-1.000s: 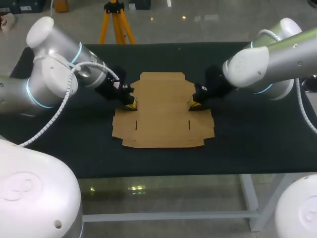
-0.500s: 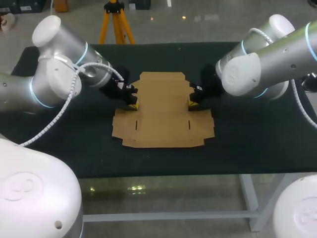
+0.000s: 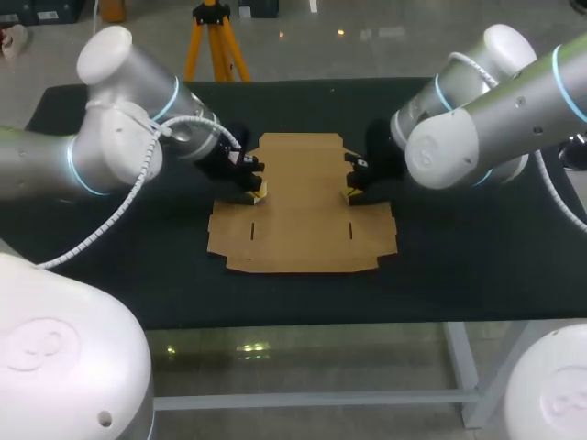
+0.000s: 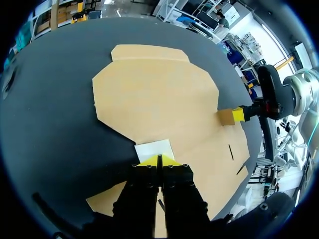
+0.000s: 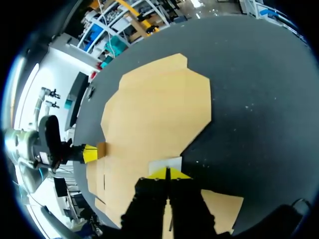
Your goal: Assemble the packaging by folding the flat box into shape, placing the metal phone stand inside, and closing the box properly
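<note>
- flat box [image 3: 303, 206] lies unfolded on the black table [image 3: 459, 275], about mid-table in the head view, plain brown cardboard, face up
- box outline: narrow tuck panel at 12 o'clock, wider panel across the 6 o'clock half, a notch cut into each side at 9 and 3 o'clock
- 2 short slits [image 3: 252, 229] in the 6 o'clock half, 1 near each side edge
- left arm [image 3: 119, 137] comes in from 9 o'clock, and the left gripper [image 3: 258, 191] sits at the box's 9 o'clock notch
- left gripper is clenched on the left flap [image 4: 154, 149], a small tab at that notch; in the left wrist view the yellow tips are pressed together with only a thin line between them, and the pale tab stands up just ahead of them
- right arm [image 3: 486, 119] comes in from 3 o'clock, and the right gripper [image 3: 349, 191] sits at the box's 3 o'clock notch, facing the left gripper across the box
- right gripper is clenched on the right flap [image 5: 167, 163]; tips are together and the pale tab is raised right at them
- each wrist view shows the other gripper across the cardboard with a small tan tab at its yellow tip
- rest of the box stays flat against the table, and only the 2 small tabs are lifted
- both grippers touch the box at the side notches only, well apart from the 12 o'clock tuck panel and the 6 o'clock edge
</note>
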### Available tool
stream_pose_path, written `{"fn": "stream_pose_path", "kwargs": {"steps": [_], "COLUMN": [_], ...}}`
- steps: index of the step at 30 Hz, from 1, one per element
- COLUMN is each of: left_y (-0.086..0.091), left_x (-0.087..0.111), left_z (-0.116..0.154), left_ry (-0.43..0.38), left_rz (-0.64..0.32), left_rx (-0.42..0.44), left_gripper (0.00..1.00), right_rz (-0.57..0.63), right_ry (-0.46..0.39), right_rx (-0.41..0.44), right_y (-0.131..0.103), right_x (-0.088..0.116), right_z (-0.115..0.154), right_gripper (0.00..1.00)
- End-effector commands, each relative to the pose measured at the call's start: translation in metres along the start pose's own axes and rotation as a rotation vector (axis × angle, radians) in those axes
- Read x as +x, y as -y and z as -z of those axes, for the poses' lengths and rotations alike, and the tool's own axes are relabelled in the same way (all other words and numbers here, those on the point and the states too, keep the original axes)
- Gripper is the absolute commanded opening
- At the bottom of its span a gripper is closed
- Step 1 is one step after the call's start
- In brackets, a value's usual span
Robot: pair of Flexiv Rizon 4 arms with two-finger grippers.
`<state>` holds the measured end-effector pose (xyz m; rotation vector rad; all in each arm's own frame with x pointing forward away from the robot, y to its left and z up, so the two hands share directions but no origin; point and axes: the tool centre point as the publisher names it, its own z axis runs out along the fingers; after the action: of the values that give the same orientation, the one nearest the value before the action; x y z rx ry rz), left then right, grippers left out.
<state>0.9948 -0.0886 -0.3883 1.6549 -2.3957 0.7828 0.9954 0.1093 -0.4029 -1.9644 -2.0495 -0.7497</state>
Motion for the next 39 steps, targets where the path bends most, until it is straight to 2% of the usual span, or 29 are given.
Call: {"fn": "stream_pose_path", "kwargs": {"steps": [1, 24, 32, 39], "left_y": [0.003, 0.003, 0.000, -0.004], "left_x": [0.006, 0.003, 0.000, 0.002], "left_z": [-0.003, -0.028, -0.038, -0.028], "left_ry": [0.021, 0.092, 0.140, 0.150], "left_rz": [-0.005, 0.011, 0.026, 0.038], "left_rx": [-0.011, -0.042, -0.072, -0.071], "left_gripper": [0.00, 0.00, 0.00, 0.00], "right_rz": [-0.004, -0.064, -0.083, -0.081], "right_ry": [0.041, 0.222, 0.242, 0.215], "right_rx": [-0.012, -0.020, -0.008, -0.015], "right_y": [0.003, 0.005, 0.010, 0.010], "right_x": [0.006, 0.006, 0.000, 0.001], "right_z": [-0.001, -0.024, -0.031, -0.022], "right_gripper": [0.00, 0.00, 0.00, 0.00]}}
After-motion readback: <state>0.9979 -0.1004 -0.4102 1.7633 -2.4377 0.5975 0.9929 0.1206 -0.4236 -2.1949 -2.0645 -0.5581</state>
